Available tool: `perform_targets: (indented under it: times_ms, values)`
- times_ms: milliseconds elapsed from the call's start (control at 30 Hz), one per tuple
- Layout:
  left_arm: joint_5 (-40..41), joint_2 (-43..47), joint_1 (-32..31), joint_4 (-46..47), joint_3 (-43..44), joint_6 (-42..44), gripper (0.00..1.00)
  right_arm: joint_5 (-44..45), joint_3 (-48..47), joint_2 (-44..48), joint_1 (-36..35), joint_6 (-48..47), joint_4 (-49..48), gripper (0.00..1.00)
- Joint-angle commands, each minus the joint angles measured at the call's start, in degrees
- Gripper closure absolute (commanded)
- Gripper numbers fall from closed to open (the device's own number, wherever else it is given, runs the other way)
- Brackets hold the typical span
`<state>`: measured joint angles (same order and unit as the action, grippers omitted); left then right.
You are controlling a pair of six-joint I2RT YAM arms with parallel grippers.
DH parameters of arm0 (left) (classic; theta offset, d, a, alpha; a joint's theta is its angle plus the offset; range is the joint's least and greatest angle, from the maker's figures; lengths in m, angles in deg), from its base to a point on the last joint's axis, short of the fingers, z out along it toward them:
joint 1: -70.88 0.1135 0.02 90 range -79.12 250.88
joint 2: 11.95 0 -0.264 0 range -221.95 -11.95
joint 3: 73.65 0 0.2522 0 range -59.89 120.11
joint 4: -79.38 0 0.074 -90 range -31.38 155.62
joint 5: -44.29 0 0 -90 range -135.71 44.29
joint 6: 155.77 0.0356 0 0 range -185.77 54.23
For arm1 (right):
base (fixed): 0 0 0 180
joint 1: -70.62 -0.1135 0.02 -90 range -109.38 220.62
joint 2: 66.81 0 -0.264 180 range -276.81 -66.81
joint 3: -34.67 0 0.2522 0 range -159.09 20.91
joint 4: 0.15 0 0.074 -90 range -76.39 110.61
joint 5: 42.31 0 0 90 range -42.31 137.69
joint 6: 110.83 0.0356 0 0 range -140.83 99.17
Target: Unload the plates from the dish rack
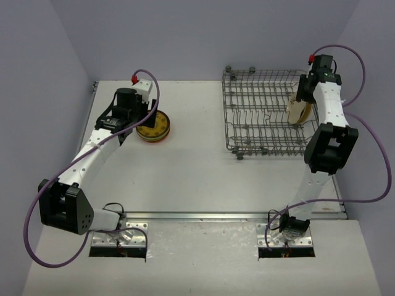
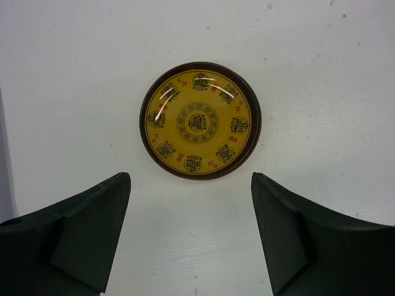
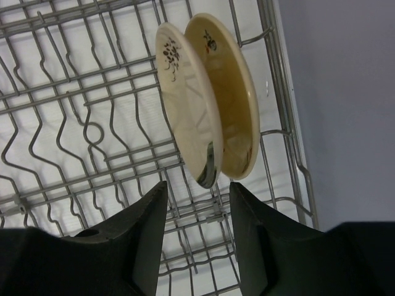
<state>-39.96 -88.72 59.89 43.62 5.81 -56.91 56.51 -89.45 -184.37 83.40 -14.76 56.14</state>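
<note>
The rack [image 1: 226,111] stood on the far right part of the counter [image 1: 197,172], beside the right wall. It held two tan plates [image 3: 191,111], which stood on edge side by side between the tines near its right side. Each had a small dark motif near its upper rim. The right end effector [image 3: 196,228] hung over them with its fingers spread. The lower rim of the nearer plate lay just beyond the gap between the fingertips, and neither finger touched it. On the far left of the counter, well apart from the rack, a yellow plate [image 2: 200,120] lay flat, with a dark rim and a ring of round emblems. In the top view an orange-red edge [image 1: 164,136] showed beneath it. The left end effector [image 2: 191,234] hovered near this plate, its fingers wide apart and gripping nothing. The counter was white and matte, and pale lavender-grey walls [image 1: 185,37] closed it in at the back and both sides. A purple cable [image 1: 338,46] looped from each arm.
</note>
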Motion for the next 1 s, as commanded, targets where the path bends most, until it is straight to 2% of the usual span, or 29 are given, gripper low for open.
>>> perform_targets:
  times_ms: [0, 533, 733, 967]
  values:
    - [0.27, 0.75, -0.44, 2.84, 1.98, 0.35, 0.23, 2.53, -4.58, -1.22, 0.29, -0.97, -1.75, 0.55]
    - [-0.04, -0.08, -0.50, 2.89, 2.31, 0.28, 0.23, 2.64, -12.43, -10.30, 1.20, -2.17, -1.93, 0.60]
    - [0.21, -0.20, -0.46, 2.91, 2.18, 0.28, 0.23, 2.12, -12.68, -10.27, 1.20, -2.12, -1.93, 0.79]
    - [-0.05, -0.50, -0.53, 2.73, 2.70, 0.00, 0.23, 1.51, -10.39, -5.77, 1.11, -2.80, -2.47, 1.00]
